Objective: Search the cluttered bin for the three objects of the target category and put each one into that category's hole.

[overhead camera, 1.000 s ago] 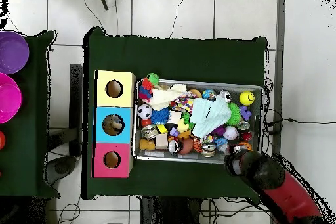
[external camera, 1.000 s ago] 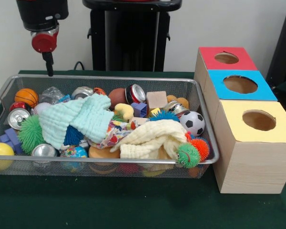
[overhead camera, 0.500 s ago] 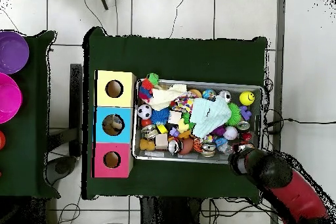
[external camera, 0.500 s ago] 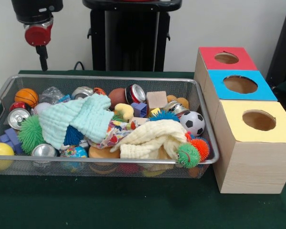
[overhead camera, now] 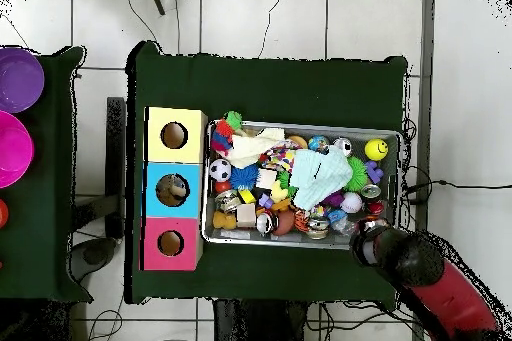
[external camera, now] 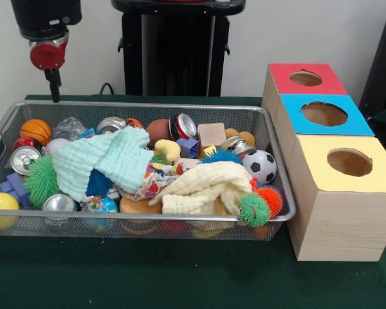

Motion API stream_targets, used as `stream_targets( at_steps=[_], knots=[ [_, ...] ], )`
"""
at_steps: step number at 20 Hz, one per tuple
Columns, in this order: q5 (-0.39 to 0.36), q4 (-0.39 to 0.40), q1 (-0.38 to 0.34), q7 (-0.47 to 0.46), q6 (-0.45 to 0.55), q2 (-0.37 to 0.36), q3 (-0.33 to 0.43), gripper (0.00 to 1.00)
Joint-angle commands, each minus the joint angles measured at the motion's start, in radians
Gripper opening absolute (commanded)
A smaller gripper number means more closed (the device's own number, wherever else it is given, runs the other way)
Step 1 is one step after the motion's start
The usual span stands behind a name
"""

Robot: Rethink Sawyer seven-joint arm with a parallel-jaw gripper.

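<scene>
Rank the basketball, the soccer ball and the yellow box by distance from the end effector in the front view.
1. Basketball, bin's left end, just below the end effector.
2. Soccer ball, bin's right end.
3. Yellow box, outside the bin, far right.

A dark green surface [external camera: 148, 277] carries a wire mesh bin [external camera: 180, 226] crammed with toys, cans and cloths. Just beside the bin stands a row of three wooden boxes [external camera: 338, 212] with round holes, topped yellow, blue and red.
</scene>
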Motion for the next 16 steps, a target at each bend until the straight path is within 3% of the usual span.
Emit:
stream_targets(
  at_steps=[1,6,16],
  knots=[
    [0.044,-0.016,-0.038,0.097,-0.144,0.108,0.135,1.00],
    [0.046,-0.005,-0.058,0.114,-0.222,0.165,0.178,1.00],
    [0.052,0.000,-0.054,0.123,-0.217,0.169,0.174,1.00]
  ],
)
